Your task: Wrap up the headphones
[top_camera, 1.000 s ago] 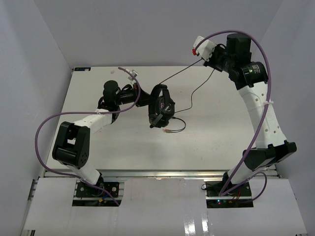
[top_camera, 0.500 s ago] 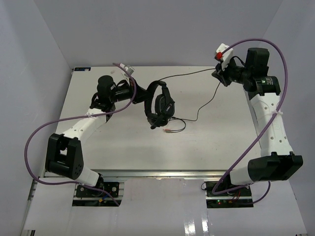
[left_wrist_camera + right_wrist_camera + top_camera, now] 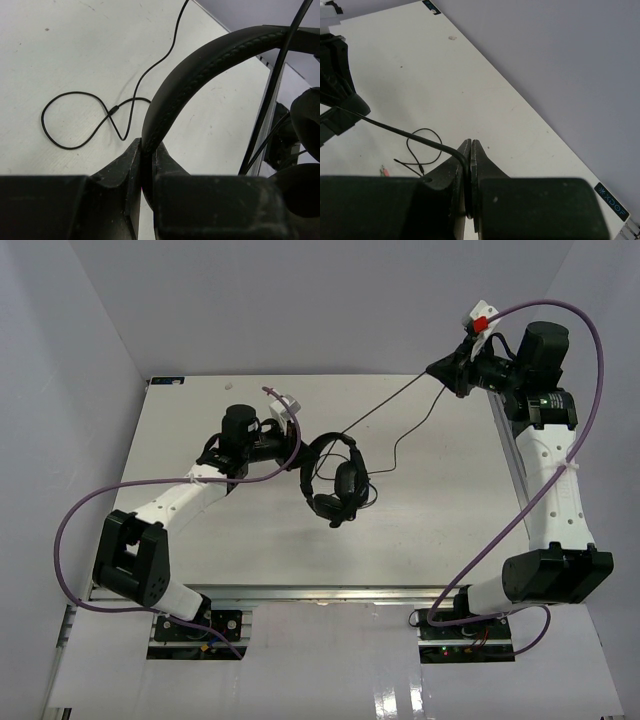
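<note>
Black over-ear headphones (image 3: 335,480): a stitched, leather-like arched headband (image 3: 200,65) and two padded oval earcups (image 3: 348,480). The left gripper (image 3: 147,155) is clamped on the arch of the headband, and the earcups hang across the open loop from its fingertips. The thin, glossy cable (image 3: 395,398) runs in a straight line from the headphones to the right gripper (image 3: 471,150), whose jaws are pinched together on it. The slack beyond that gripper lies in loops on the matte white table (image 3: 200,530) and ends in small coloured plugs (image 3: 384,171). Half a second earlier this span sagged in a curve, and the headphones sat farther from the arm bases.
</note>
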`<state>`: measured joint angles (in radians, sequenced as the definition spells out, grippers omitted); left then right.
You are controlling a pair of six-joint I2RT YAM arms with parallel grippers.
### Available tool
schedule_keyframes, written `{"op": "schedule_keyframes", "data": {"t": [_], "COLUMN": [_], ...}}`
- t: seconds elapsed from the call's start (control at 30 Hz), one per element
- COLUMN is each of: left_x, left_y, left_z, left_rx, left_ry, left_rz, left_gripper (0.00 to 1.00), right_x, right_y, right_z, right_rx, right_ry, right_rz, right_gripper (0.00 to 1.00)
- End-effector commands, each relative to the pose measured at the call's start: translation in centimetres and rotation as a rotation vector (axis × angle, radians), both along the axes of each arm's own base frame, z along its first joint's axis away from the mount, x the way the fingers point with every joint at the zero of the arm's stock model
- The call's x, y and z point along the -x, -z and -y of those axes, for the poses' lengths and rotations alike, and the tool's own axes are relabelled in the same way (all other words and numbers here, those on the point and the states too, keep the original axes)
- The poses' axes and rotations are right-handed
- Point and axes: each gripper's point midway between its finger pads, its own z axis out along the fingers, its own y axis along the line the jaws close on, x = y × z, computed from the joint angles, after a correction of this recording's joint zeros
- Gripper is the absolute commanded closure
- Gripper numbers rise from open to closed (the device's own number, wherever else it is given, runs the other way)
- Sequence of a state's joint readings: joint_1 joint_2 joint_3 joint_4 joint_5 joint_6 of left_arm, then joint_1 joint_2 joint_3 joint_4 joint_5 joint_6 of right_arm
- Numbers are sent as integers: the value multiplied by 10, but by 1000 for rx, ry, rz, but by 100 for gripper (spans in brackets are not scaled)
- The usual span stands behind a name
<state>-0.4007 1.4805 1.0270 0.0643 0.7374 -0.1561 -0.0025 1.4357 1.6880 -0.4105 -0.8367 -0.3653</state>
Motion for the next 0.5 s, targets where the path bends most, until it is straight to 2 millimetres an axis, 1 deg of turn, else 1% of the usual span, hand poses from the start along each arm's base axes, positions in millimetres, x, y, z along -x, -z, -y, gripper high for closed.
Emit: {"op": "schedule_keyframes", "data": {"t": [0.0,0.13,0.27,0.37,0.47], "left_x": [12,17,19,19,22], "left_y": [10,24,33,35,31], "left_z": [-5,-3,0,1,1], "left_rx": [-60,-102,-124,-133,-122], "left_ry": [-2,6,13,13,25], "left_rz": [26,12,4,1,10], "left_gripper": [100,100,100,100,100], "right_x": [-5,-5,-2,-3,-8], "right_y": [-20,-23,-26,-25,-17], "right_z": [2,0,-3,-3,1], "right_rx": [-52,-77,-90,-92,-82], "right_ry": [-4,-21,-43,-42,-11], "right_rz": [55,52,53,52,43], "right_gripper": [92,92,92,92,92]}}
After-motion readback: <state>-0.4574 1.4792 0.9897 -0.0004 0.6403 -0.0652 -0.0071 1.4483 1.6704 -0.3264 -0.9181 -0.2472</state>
